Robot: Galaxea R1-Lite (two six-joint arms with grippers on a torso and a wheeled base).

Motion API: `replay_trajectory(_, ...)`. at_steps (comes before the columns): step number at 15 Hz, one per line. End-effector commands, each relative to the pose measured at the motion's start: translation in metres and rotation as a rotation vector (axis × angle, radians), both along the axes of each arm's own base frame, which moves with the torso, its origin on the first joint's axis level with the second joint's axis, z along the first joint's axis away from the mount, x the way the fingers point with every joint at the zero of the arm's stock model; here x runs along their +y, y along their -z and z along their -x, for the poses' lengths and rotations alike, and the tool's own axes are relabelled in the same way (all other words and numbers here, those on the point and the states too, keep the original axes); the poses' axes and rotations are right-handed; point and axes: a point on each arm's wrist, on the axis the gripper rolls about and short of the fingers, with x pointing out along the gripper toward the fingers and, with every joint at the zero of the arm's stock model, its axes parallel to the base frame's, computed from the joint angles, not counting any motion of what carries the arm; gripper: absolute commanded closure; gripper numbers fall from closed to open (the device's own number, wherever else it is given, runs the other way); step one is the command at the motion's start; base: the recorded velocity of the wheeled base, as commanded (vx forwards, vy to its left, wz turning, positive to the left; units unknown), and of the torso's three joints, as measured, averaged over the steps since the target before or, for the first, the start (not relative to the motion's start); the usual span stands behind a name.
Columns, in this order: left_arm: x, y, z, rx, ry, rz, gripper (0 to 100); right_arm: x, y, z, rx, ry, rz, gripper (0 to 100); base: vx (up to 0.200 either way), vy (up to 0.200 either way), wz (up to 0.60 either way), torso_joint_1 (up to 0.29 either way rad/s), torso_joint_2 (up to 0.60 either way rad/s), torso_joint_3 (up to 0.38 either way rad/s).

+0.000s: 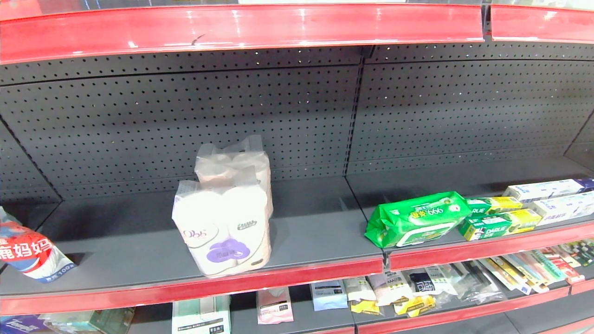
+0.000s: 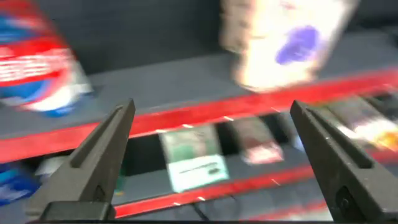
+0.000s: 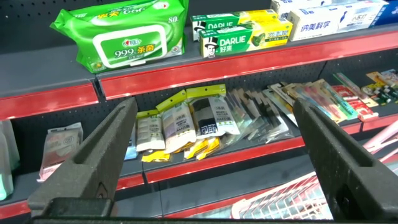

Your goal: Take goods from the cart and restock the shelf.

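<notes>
Roughly mid-task, by my read. Shelf (image 1: 315,222) is only part stocked: two roll packs sit left of the centre seam. The front pack (image 1: 222,232) stands upright just behind the red front lip, and the rear pack (image 1: 232,160) is touching or just behind it. A red-blue bag (image 1: 30,253) lies at the far left end. Right of the seam, the wipes (image 1: 417,218) lie at the front edge with toothpaste boxes (image 1: 499,218) just beside them, and more boxes run on to the right end.

Left gripper (image 2: 211,106) has its fingers spread with nothing between them. It faces the front lip below the roll pack, though that view is smeared, so placement is approximate. Right gripper (image 3: 212,102) is also spread wide and empty, low in front of the shelf below. Pink wire at the frame edge is probably the cart (image 3: 292,199).

Left to do: fetch the next item from the cart and place it.

Open room:
- a wide bare stretch between bag and rolls
- another between rolls and wipes
- the whole back strip along the pegboard

Constraints: raised front lip to clear, upper shelf overhead caps lift height, and the front roll pack is close enough to the edge to knock off.
</notes>
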Motion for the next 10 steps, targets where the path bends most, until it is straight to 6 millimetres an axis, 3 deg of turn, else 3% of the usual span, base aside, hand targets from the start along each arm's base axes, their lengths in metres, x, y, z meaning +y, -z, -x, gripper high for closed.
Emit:
replay_trajectory(1,0.0018,0.0055,-0.0014,-0.007,-0.075,-0.002,0,0.0,-0.0001,-0.0001,-0.001,-0.003,-0.003,0,0.0,0.0,0.0,0.0,0.0,0.0)
replay_trajectory(8,0.0017,0.0055,-0.0014,-0.01,-0.073,0.027,0,0.0,0.0,-0.0002,0.003,-0.003,0.003,0,0.0,0.0,0.0,0.0,0.0,0.0)
replay_trajectory(10,0.0013,0.0055,-0.0014,-0.01,-0.055,0.024,0,0.0,0.0,-0.0002,0.003,-0.008,0.005,0,0.0,0.0,0.6,0.0,0.0,0.0)
